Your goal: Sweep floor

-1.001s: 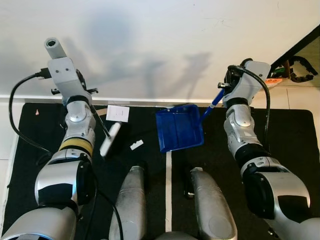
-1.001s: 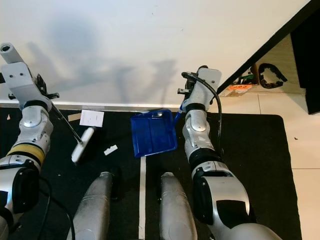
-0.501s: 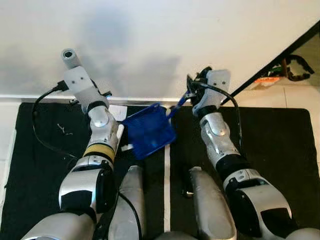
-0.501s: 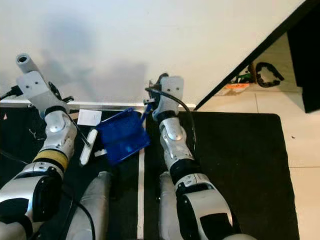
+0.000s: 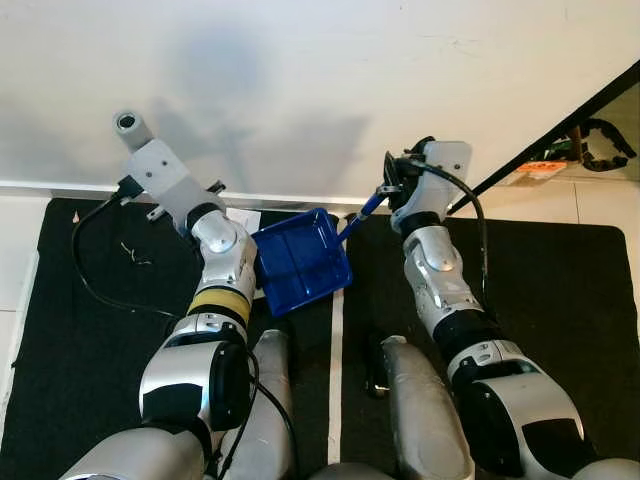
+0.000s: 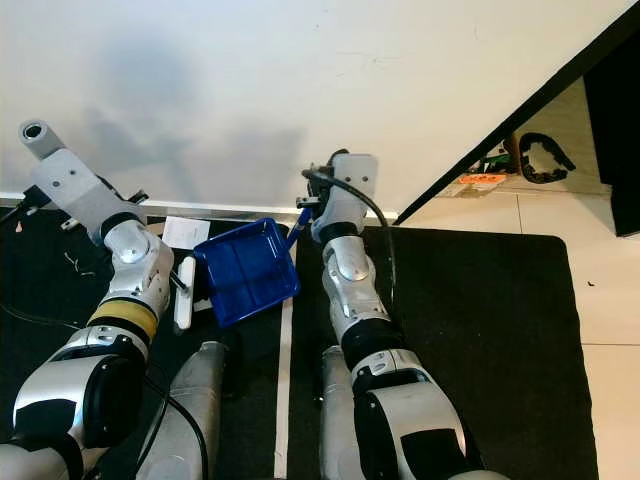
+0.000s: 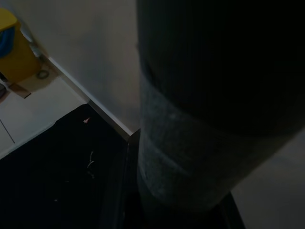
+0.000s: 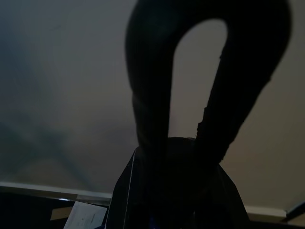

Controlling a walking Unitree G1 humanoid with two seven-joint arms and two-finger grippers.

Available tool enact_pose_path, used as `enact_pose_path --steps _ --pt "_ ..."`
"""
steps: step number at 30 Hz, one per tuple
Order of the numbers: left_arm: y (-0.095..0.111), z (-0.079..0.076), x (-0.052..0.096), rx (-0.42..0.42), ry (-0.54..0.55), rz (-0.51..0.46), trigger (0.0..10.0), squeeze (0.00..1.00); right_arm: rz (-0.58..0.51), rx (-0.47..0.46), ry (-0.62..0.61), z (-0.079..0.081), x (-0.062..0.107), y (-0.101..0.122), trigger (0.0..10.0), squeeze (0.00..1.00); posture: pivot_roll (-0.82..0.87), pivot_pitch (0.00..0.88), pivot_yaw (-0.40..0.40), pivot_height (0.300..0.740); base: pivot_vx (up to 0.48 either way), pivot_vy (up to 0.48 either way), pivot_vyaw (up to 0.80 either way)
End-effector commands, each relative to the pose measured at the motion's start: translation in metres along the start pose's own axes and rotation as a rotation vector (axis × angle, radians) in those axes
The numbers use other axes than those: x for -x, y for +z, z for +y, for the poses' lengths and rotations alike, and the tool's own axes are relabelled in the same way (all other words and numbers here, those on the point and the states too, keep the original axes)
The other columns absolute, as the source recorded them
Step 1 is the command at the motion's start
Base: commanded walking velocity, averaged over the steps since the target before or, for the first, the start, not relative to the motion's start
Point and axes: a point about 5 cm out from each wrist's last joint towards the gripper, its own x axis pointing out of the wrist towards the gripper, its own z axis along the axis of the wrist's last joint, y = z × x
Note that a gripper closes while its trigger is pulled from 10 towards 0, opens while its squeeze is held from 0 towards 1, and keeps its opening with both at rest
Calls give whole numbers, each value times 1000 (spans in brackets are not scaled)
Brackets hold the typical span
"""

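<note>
A blue dustpan (image 5: pixel 300 262) lies tilted on the black mat (image 5: pixel 90 330), near the wall. Its blue handle (image 5: pixel 365 206) runs up into my right gripper (image 5: pixel 392 190), which is shut on it. My left gripper (image 5: pixel 205 192) is close to the baseboard, shut on the thin dark handle of a brush. The brush's white head (image 6: pixel 184 292) stands right beside the dustpan's left edge, partly behind my left forearm. A white paper sheet (image 6: pixel 185 232) lies on the mat just behind the brush. In the right wrist view a dark looped handle end (image 8: pixel 152 95) fills the middle.
White wall and baseboard (image 5: pixel 60 190) run close ahead. A white tape line (image 5: pixel 335 350) crosses the mat between my silver legs. Small debris (image 5: pixel 130 250) lies on the mat's left part. At right are tiled floor (image 5: pixel 600 200), a dark slanted edge (image 6: pixel 540 100) and a black cable (image 5: pixel 605 140).
Both arms have swung inward: the dustpan has slid left across the mat and the brush right, so they now meet. The small white scrap on the mat is now partly hidden.
</note>
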Motion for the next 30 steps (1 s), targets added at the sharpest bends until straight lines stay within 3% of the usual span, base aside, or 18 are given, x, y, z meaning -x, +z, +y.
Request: enact_pose_path --steps 1,3,4,7,10,14,21,24,28,30 --pt "-17 2 8 -16 9 90 10000 0 128 -32 -28 -3 13 -26 10000 0 -20 394 -18 740 0 0 0" --pt "-15 6 5 -28 4 80 10000 0 133 16 -50 -18 12 -24 10000 0 -17 394 -16 740 0 0 0" --pt "-15 6 5 -28 4 80 10000 0 133 16 -50 -18 12 -24 10000 0 -17 394 -16 740 0 0 0" --pt "-13 14 0 -47 2 65 10000 0 159 73 -98 -44 12 -22 10000 0 -9 391 -4 740 0 0 0" --pt "-12 17 -3 -61 -5 58 10000 0 202 114 -110 -57 16 -27 10000 0 -7 389 1 740 0 0 0" --pt "-12 19 -3 -68 -9 57 10000 0 219 130 -110 -60 18 -29 10000 0 -5 391 7 740 0 0 0" --pt "-8 16 -7 -140 -151 11 10000 0 207 214 -117 -68 16 -24 10000 0 -4 381 6 740 0 0 0" --pt "-3 23 -13 -161 -169 -12 10000 0 87 204 -131 -65 0 2 10000 0 -2 360 -2 740 0 0 0" --pt "0 27 -16 -160 -159 -15 10000 0 28 189 -137 -63 -8 16 10000 0 -1 354 -6 740 0 0 0" --pt "2 31 -19 -160 -152 -19 10000 0 -30 174 -137 -60 -18 34 10000 0 -1 338 -11 740 0 0 0"
